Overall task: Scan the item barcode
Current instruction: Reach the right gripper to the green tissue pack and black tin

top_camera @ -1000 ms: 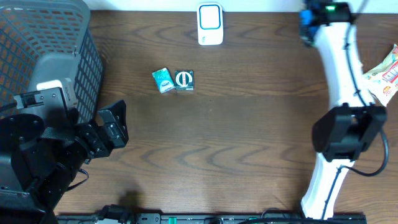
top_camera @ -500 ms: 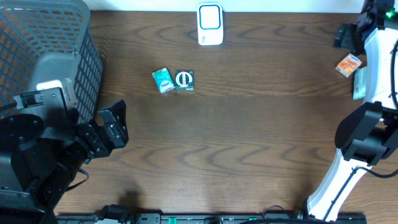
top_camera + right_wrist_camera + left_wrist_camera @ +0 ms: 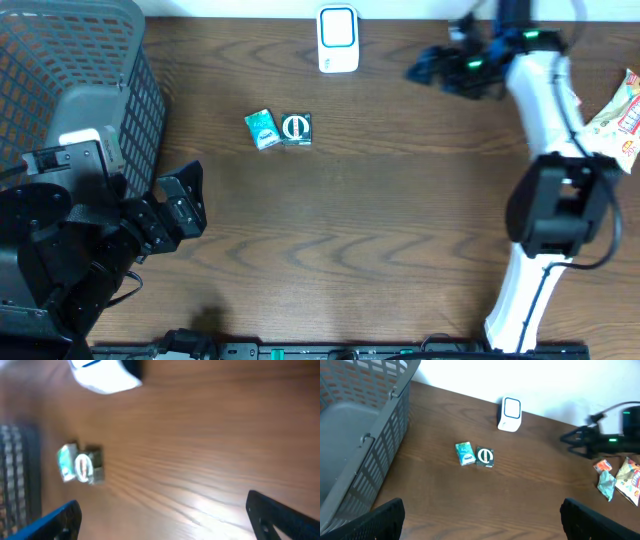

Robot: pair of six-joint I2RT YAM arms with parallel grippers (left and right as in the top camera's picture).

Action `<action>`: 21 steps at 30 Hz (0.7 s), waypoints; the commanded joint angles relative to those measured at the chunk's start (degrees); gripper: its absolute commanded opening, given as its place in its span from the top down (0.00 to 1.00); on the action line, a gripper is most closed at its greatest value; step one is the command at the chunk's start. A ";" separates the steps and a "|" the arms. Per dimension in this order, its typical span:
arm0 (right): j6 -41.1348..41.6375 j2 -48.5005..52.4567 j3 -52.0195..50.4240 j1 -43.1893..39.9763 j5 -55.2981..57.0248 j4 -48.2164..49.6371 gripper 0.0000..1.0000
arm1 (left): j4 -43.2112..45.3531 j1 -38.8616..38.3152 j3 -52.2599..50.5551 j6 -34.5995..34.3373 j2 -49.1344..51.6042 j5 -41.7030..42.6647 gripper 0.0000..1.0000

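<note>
**Both grippers open, items loose on the table**

Your left gripper (image 3: 182, 205) sits at the near left beside the grey mesh basket (image 3: 150, 100), jaws spread wide and holding nothing. Inside the basket you see only its grey floor. Your right gripper (image 3: 440, 68), blurred, hangs over the far right of the table (image 3: 380, 250), jaws also wide apart and holding nothing. The teal pack (image 3: 261, 128) and the dark box (image 3: 297, 129) lie just beside each other left of centre, nearer than the white scanner (image 3: 338, 38) at the far edge. Snack packets (image 3: 622, 115) lie at the right edge.
</note>
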 commanded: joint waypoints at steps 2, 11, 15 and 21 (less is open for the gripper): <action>1.42 -0.17 -7.28 9.07 -3.48 8.33 0.01 | -0.13 0.24 0.42 -0.52 0.00 -0.74 0.02; 13.07 -0.17 -10.95 22.25 8.70 21.05 0.01 | -0.13 0.24 0.42 -0.52 0.00 -0.74 0.02; 13.46 -0.17 -10.95 27.19 15.52 24.04 0.07 | -0.13 0.24 0.42 -0.52 0.00 -0.74 0.03; 13.38 -0.17 -10.95 33.53 21.92 29.46 0.11 | -0.13 0.24 0.42 -0.52 0.00 -0.74 0.02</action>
